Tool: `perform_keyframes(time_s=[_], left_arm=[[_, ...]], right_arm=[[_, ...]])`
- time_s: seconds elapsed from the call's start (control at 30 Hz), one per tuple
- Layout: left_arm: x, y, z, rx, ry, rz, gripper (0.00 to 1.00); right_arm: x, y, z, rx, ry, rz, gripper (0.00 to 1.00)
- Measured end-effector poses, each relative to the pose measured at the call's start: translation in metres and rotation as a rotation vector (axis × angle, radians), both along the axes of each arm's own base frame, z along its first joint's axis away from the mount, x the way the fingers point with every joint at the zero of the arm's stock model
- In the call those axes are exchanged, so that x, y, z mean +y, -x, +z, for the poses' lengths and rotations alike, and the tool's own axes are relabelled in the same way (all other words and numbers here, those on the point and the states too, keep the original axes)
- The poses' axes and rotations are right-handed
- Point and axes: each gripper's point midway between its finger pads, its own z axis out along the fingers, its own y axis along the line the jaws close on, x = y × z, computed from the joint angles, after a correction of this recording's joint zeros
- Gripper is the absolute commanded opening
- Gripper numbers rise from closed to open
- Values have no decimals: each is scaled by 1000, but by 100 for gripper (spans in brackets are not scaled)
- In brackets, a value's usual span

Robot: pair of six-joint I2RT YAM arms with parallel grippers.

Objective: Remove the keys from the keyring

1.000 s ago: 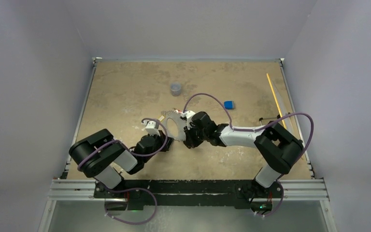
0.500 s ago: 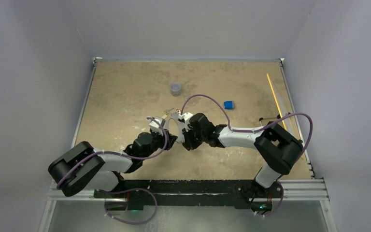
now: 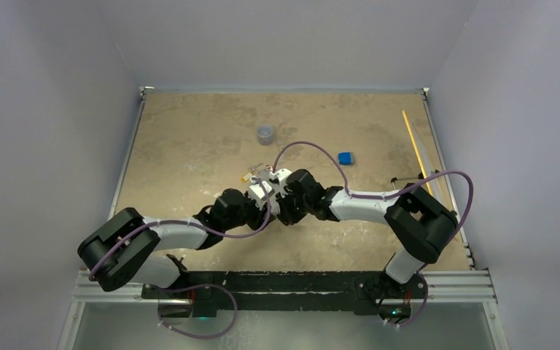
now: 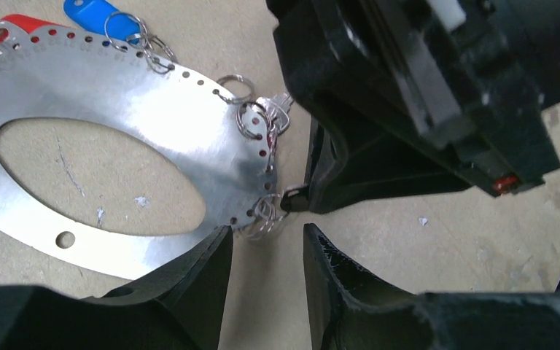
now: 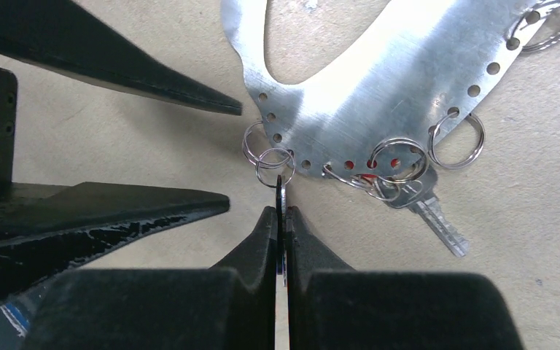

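**Top view.** Bench (image 3: 189,146) is tan and scuffed, with pale grey walls on three sides. A cup (image 3: 265,133) stands far centre, a blue block (image 3: 345,157) lies to its right, and a yellow rod (image 3: 414,146) runs along the right edge. The left arm (image 3: 175,232) and right arm (image 3: 364,203) meet mid-bench and cover most of what lies under them.

**Left wrist.** The keyring (image 4: 117,95) lies flat on the bench. It is a silver plate with an oval hole, small holes round the rim and split rings (image 4: 251,120) hooked through them. A blue tag (image 4: 102,13) and a red tag (image 4: 22,20) sit at its far edge. The left jaws stand apart and grip nothing. One finger (image 4: 204,284) overlaps the plate's near edge.

**Right wrist.** The right jaws are closed on a thin strip (image 5: 281,191) hooked in a split ring at the plate's rim. It is perhaps a key seen edge-on, but I cannot be sure. A silver key (image 5: 430,211) lies flat just beside the rim, which is also partly shown in the left wrist view.
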Motion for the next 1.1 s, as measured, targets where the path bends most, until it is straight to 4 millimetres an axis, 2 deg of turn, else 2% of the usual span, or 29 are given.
perform_keyframes(time_s=[0.33, 0.57, 0.77, 1.1], left_arm=[[5, 1, 1, -104, -45, -67, 39], [2, -2, 5, -223, -73, -145, 38], [-7, -6, -4, -265, -130, -227, 37], [-18, -6, -7, -332, -163, -349, 32]], right_arm=[[-16, -19, 1, 19, -22, -38, 0], [-16, -18, 1, 26, -31, -20, 0], [-16, -14, 4, 30, -45, -6, 0], [-14, -12, 7, 33, -59, 4, 0]])
